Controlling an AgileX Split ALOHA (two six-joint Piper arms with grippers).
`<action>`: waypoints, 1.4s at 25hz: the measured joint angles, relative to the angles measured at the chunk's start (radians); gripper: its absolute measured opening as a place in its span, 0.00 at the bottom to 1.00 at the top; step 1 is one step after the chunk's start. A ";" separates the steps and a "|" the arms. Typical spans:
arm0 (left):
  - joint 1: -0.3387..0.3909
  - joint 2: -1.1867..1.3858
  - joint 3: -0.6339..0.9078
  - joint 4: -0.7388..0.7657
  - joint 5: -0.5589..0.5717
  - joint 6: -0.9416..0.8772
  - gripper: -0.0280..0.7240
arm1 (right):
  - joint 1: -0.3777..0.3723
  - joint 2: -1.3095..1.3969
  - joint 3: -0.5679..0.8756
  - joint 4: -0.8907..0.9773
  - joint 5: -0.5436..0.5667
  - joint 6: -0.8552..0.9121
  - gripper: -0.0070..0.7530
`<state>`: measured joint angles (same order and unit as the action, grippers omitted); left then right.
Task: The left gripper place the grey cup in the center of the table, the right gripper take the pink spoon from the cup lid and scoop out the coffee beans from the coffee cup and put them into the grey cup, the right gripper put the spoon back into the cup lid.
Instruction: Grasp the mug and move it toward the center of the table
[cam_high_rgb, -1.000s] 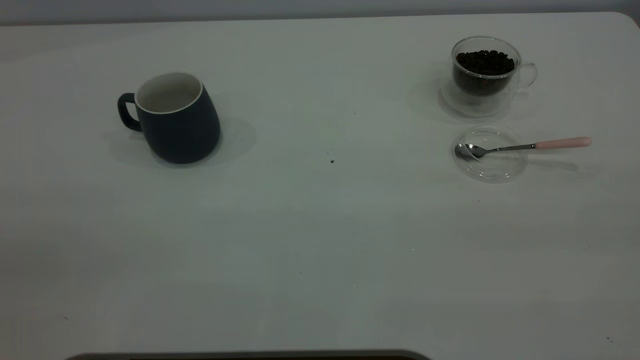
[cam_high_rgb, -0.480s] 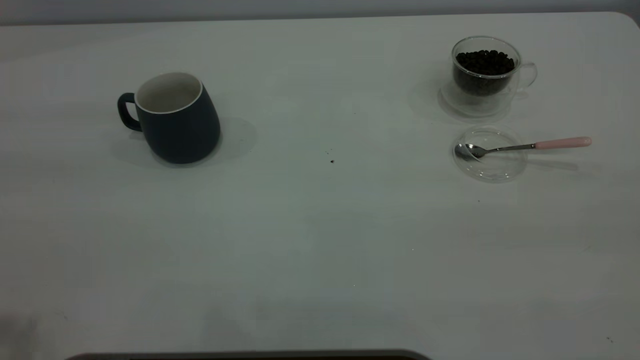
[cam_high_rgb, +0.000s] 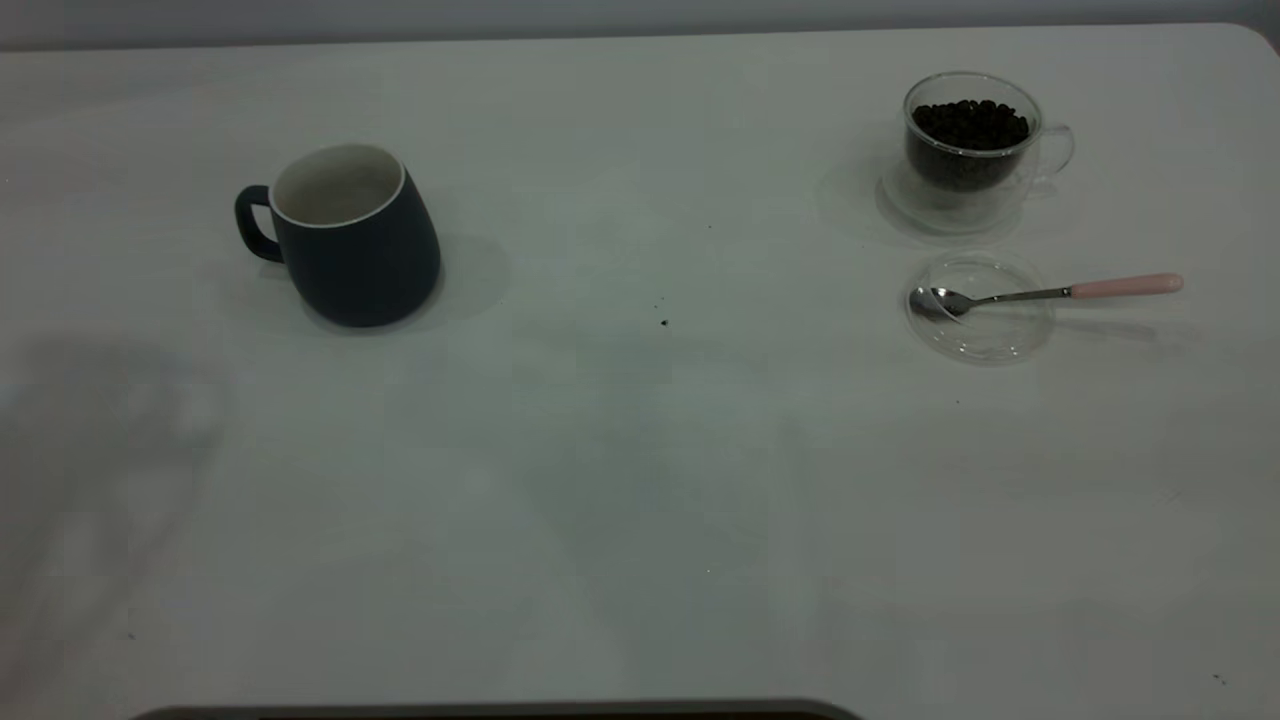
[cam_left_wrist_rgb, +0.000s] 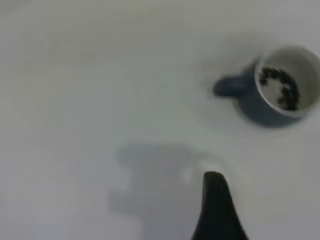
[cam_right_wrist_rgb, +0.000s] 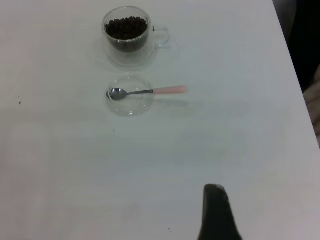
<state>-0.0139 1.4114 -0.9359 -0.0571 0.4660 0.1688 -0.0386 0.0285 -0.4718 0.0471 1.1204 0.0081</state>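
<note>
The grey cup (cam_high_rgb: 355, 245) stands upright on the left of the table (cam_high_rgb: 640, 480), handle to the left. In the left wrist view the grey cup (cam_left_wrist_rgb: 267, 107) holds a few dark beans at its bottom. The coffee cup (cam_high_rgb: 968, 160) with coffee beans (cam_high_rgb: 970, 122) stands at the far right. In front of it the pink spoon (cam_high_rgb: 1060, 292) lies with its bowl in the cup lid (cam_high_rgb: 985, 330). The right wrist view shows the coffee cup (cam_right_wrist_rgb: 127, 42), the pink spoon (cam_right_wrist_rgb: 150, 91) and the cup lid (cam_right_wrist_rgb: 131, 104). My left gripper (cam_left_wrist_rgb: 215, 210) hovers well short of the grey cup. My right gripper (cam_right_wrist_rgb: 216, 212) hovers far from the pink spoon.
Neither arm shows in the exterior view; a faint arm shadow (cam_high_rgb: 110, 450) lies on the table's front left. A few dark specks (cam_high_rgb: 664, 322) sit near the middle. The table's right edge (cam_right_wrist_rgb: 295, 75) shows in the right wrist view.
A soft shadow has spread over the table's front left. The cups, lid and spoon have not moved.
</note>
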 joint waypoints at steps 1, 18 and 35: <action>0.000 0.053 -0.042 0.015 -0.001 0.004 0.79 | 0.000 0.000 0.000 0.000 0.000 0.000 0.72; 0.010 0.750 -0.611 0.110 0.204 0.768 0.79 | 0.000 0.000 0.000 0.000 0.000 0.000 0.72; -0.023 0.979 -0.737 -0.110 0.282 1.248 0.79 | 0.000 0.000 0.000 0.000 0.000 0.000 0.72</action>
<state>-0.0367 2.3901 -1.6725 -0.1674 0.7481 1.4167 -0.0386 0.0285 -0.4718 0.0471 1.1204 0.0081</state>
